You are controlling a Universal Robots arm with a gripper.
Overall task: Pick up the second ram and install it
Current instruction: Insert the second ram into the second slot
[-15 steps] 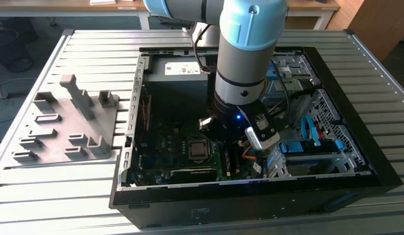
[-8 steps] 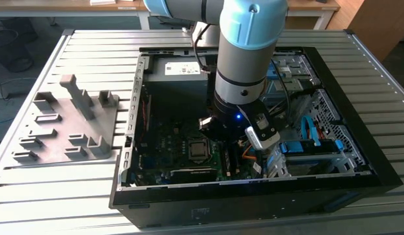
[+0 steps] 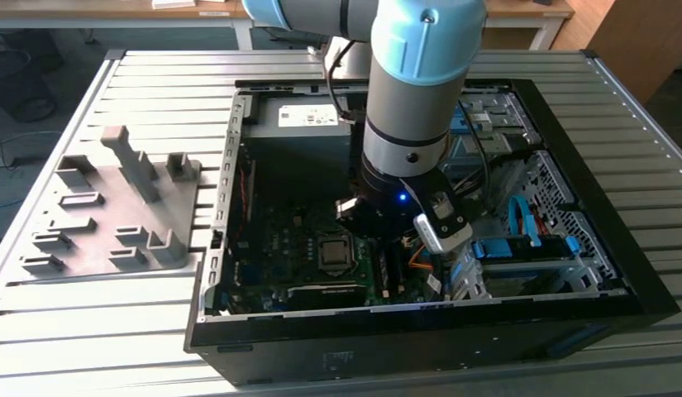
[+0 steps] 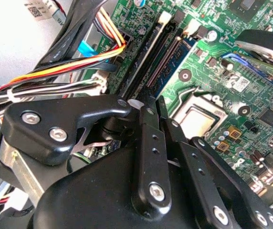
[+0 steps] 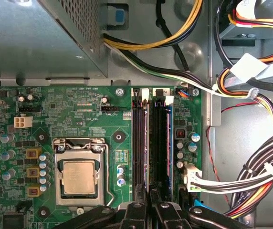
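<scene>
We find the second ram (image 4: 172,67) as a narrow blue board standing on edge in one of the memory slots (image 5: 139,143) on the green motherboard (image 5: 79,109), its blue edge (image 5: 170,143) also showing along the slot nearest the white connector in the first wrist view. It sits between the slots' white end latches, just beside the empty black slots. The gripper (image 4: 148,107) hangs directly above the near end of these slots, its black fingers (image 4: 148,143) drawn close together with only a thin gap; we cannot tell whether they still touch the stick's top edge or grip anything. Beside the slots lies the processor socket (image 5: 79,176) with its metal frame. Bundles of coloured cables (image 5: 251,167) run past the board's edge. In the exterior view the arm (image 3: 412,107) reaches down into the open computer case (image 3: 605,273), which lies on a slatted metal table (image 3: 98,331), with a grey fixture tray (image 3: 120,207) on the exterior view's left.
</scene>
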